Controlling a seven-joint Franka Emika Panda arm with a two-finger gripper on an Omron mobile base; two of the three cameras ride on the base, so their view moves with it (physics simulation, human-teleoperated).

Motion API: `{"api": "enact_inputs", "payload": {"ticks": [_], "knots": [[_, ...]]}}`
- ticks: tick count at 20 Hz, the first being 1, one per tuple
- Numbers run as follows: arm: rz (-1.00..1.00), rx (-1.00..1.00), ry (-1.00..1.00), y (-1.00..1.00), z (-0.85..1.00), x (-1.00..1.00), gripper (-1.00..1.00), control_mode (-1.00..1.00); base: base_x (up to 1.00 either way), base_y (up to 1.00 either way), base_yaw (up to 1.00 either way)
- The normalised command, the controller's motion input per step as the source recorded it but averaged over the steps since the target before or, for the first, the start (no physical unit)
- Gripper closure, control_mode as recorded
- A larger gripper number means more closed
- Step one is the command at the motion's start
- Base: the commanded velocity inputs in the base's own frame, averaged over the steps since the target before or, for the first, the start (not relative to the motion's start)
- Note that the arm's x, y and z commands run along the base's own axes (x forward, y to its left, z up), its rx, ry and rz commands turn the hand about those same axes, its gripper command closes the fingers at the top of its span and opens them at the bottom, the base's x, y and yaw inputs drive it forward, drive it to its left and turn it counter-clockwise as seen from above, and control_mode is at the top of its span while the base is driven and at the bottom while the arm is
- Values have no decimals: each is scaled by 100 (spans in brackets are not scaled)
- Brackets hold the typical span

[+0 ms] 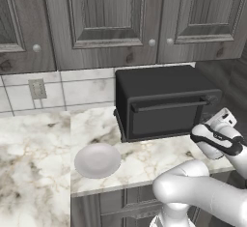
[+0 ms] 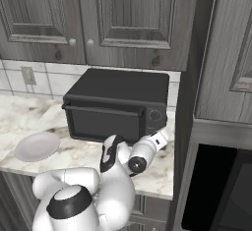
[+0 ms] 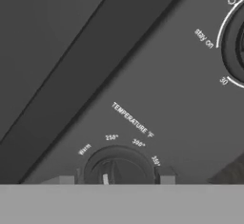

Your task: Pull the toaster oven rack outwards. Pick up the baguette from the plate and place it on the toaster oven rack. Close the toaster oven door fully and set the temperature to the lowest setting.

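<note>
The black toaster oven (image 1: 159, 83) stands on the marble counter with its door (image 1: 164, 119) shut, so the rack and the baguette are hidden. To its left lies the white plate (image 1: 96, 160), bare, and it is seen again at the counter's left, plate (image 2: 37, 146). My gripper (image 1: 223, 117) is pressed to the oven's right-hand control panel (image 2: 156, 116). In the hand view my gripper (image 3: 116, 179) has one fingertip on each side of the temperature knob (image 3: 119, 166), shut on it. The knob's white mark points up, between the "Warm" and 250° labels.
A timer dial (image 3: 236, 42) sits beside the temperature knob on the panel. Grey wall cabinets (image 1: 111, 13) hang above the oven. A tall cabinet (image 2: 216, 77) stands close on the right. An outlet (image 1: 37, 89) is on the tiled wall.
</note>
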Motion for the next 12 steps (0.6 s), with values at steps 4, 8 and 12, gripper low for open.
{"api": "enact_inputs", "payload": {"ticks": [4,8,12], "knots": [[0,-10,2,0,-23,0,100,-100,0,0,0],[0,-10,1,0,-22,0,100,-100,0,0,0],[0,-9,0,0,-14,0,100,-100,0,0,0]]}}
